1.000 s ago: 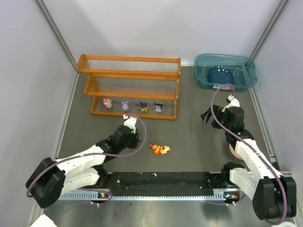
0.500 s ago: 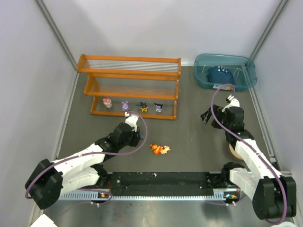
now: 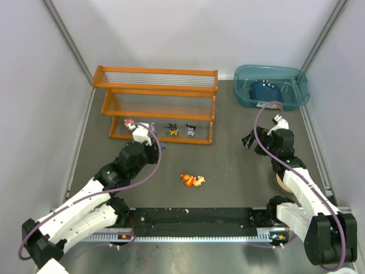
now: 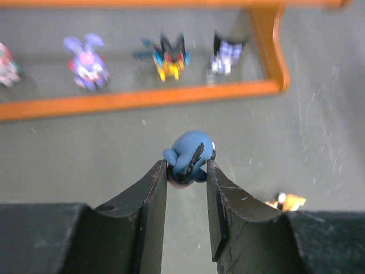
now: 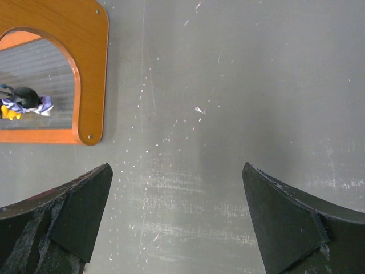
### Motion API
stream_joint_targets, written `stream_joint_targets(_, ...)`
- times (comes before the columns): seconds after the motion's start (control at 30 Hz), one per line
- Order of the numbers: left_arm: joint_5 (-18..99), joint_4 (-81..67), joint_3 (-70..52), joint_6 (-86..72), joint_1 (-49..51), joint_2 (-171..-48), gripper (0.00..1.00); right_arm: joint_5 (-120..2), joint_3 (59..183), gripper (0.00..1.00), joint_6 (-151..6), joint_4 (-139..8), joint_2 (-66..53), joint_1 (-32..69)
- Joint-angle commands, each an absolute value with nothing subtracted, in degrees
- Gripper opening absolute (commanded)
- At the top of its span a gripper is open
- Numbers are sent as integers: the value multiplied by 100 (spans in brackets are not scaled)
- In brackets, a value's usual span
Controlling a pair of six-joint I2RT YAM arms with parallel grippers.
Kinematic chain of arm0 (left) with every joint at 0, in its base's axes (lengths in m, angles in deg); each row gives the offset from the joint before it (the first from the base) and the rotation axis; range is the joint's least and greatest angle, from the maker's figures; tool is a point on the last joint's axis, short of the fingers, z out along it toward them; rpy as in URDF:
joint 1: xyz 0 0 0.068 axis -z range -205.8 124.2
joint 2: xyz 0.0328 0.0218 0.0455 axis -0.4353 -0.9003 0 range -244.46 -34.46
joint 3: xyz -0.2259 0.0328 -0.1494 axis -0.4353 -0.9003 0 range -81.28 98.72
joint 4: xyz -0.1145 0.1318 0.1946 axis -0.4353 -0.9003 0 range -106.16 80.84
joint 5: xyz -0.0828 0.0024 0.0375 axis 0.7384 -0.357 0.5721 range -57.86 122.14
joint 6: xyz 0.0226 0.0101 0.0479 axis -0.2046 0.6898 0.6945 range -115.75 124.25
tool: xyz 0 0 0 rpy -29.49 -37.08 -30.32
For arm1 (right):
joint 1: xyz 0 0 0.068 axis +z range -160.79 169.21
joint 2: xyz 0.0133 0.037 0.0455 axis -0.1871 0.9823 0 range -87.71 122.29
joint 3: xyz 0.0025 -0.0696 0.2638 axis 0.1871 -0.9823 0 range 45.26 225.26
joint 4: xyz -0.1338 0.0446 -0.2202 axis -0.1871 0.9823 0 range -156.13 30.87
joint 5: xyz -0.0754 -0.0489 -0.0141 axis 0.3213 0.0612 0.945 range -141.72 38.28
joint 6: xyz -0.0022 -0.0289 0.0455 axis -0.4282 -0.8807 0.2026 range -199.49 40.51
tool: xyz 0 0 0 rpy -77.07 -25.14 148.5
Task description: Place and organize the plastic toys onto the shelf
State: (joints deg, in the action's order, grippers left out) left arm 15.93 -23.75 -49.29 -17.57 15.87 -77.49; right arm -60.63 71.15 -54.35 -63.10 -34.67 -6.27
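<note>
Since a second ago, the left arm has mostly risen, staying in front of the shelf (image 4: pixel 171 95). The right arm has not budged. The left gripper (image 4: pixel 185 166) is clamped on a small blue toy (image 4: pixel 188 154), pinched at the fingertips with its rounded body sticking out ahead of them.

From the wrist view the shelf lies straight ahead of that toy, and its orange front rail runs crosswise to the gripper's reach. Four toys already stand along the bottom tier: a pink-and-white one (image 4: pixel 4 65), a purple bunny (image 4: pixel 85 61), a yellow-and-blue one (image 4: pixel 168 56) and a black-and-purple one (image 4: pixel 225 54). The blue toy lines up roughly between the last two, so I judge it needs to go forward over the rail and sideways into a free gap.

An orange toy (image 3: pixel 193 180) lies on its side on the table, nearer the left arm. The right gripper (image 5: pixel 175 188) hangs spread wide and holds nothing, off the shelf's right end.
</note>
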Motion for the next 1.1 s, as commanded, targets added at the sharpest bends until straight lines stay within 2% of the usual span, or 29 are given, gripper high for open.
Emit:
stream_joint_targets(0.0, 551, -2761, -3823, -1721, 1332, -7690, 0, -6121, 7145, 99, -5409, -6481, -3488, -569)
stream_joint_targets(0.13, 647, -3095, -2830, -1456, 814, -8139, 0, -6139, 7136, 99, -5409, -6472, -3523, -578)
stream_joint_targets(0.37, 2148, -3034, -2143, -1158, -1206, -8832, 0, -6139, 7118, 99, -5392, -6464, -3620, -578)
stream_joint_targets(0.57, 2949, -2841, -1800, -973, -2323, -9351, 0, -6157, 7118, 99, -5383, -6464, -3647, -578)
stream_joint_targets(0.83, 3390, -2683, -1334, -946, -2923, -10257, 0, -6157, 7127, 99, -5374, -6464, -3629, -577)
stream_joint_targets(1.07, 3041, -2375, -1307, -1595, -2923, -10679, 0, -6130, 7136, 99, -5374, -6472, -3629, -569)
